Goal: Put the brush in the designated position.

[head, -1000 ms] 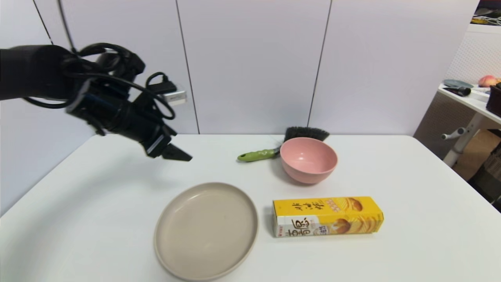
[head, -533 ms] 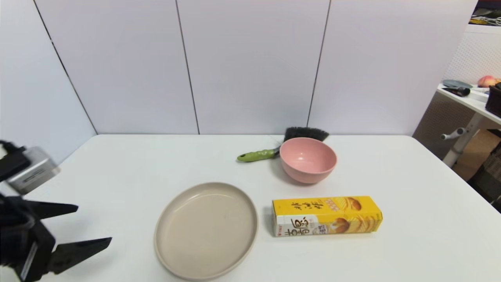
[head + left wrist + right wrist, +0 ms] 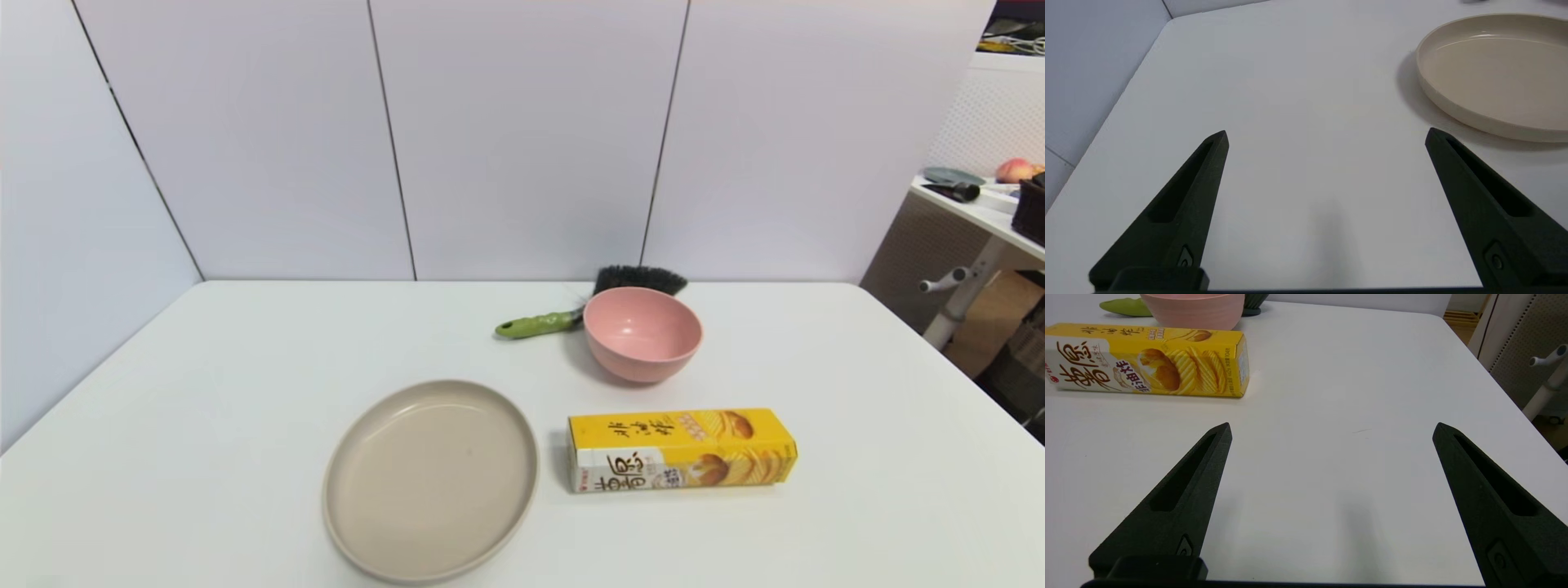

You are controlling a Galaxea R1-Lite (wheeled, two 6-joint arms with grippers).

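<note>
Black fingers of the left gripper [image 3: 1326,136], seen over the table's left edge half a second ago, have dropped out of the head view; it now hangs spread wide and empty over bare white table [image 3: 204,367] beside the beige plate [image 3: 430,479]. Far off, the brush [image 3: 571,314] lies at the table's back, touching the pink bowl [image 3: 643,333], handle pointing left. In front lies a yellow crisp box [image 3: 682,451] printed with Chinese characters. Near it the right gripper [image 3: 1331,430] is likewise spread, holding nothing.
</note>
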